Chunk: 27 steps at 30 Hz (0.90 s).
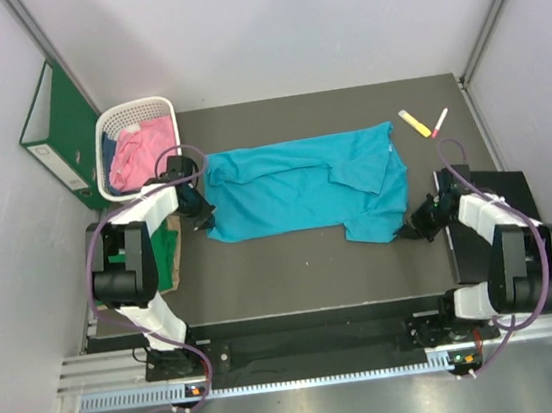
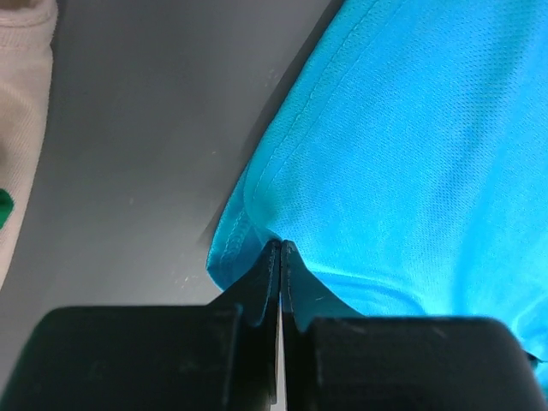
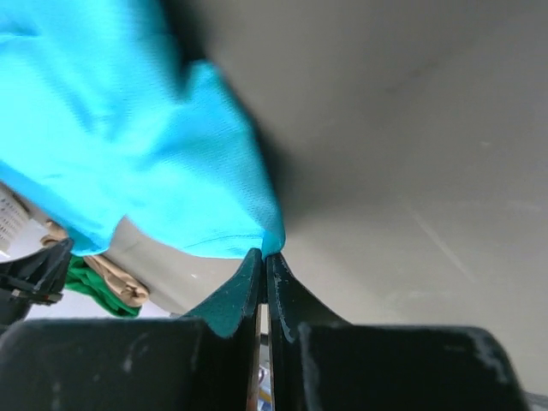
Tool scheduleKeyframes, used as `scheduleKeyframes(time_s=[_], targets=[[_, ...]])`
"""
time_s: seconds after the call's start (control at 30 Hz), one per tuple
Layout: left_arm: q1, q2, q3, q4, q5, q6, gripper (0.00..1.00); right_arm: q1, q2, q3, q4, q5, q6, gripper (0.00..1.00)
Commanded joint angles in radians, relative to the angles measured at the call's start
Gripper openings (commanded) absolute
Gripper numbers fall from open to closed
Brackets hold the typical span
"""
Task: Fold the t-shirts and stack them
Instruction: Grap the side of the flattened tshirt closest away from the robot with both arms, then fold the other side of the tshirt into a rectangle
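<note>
The teal shirt (image 1: 299,189) lies spread across the middle of the worktop (image 1: 294,270), its length running left to right, with the right end rumpled and partly doubled over. The left hand (image 1: 202,219) is pinched shut on the shirt's left near edge. In its wrist view the hem puckers right at the fingertips. The right hand (image 1: 412,230) is closed on the right near corner, and only a small tip of cloth shows between its fingers (image 3: 248,282).

The step looks like a two-handed lift of the near edge to carry it over to the far side.

- Both grips are shallow, the right one most of all, so I would raise the edge slowly and watch that corner for slipping.
- Lift both hands together and level, pulling gently apart so the edge is taut and the rumple at the right can fall out.
- Carry the edge far enough to meet the far edge, then lower it before letting go.

The pink shirt (image 1: 134,153) sits in the basket (image 1: 133,110) at the far left. The green shirt (image 1: 166,250) lies under the left arm, just beside the teal one, so the left hand should not drag it along.
</note>
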Motion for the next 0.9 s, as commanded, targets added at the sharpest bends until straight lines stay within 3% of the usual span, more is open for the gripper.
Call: scheduleKeyframes(time_s=[0.0,0.47,0.87], targets=[[0.004,-0.065,0.070,-0.043,0.002,0.023,0.00,-0.010,-0.071,0.105,-0.025,0.011,-0.044,0.00],[0.036,0.012,0.330,-0.085,0.042,0.033,0.00,-0.001,0.005,0.344,0.082,-0.020,-0.173,0.00],[0.053,0.196,0.533,-0.082,0.072,0.027,0.00,0.002,0.349,0.708,0.131,-0.089,-0.288,0.00]])
